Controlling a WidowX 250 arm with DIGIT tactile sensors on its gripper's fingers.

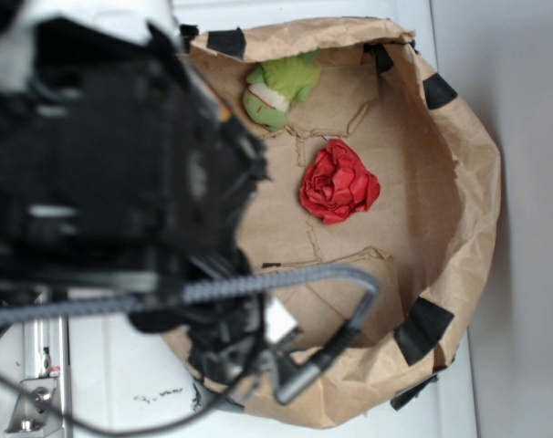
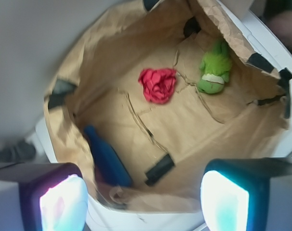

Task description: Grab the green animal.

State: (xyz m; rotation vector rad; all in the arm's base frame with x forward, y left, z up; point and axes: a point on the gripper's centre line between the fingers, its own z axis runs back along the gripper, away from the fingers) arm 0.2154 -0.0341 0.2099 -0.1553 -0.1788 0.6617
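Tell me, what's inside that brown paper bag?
Inside the paper bag: a green animal, a red fabric ball and a blue object, partly hidden by the wall.

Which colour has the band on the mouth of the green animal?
White with a red edge on the green animal, clearest in the exterior view.

Lime-green animal (image 1: 281,88) with white-red mouth band, red ruffled ball (image 1: 339,182), brown paper bag (image 1: 468,182).
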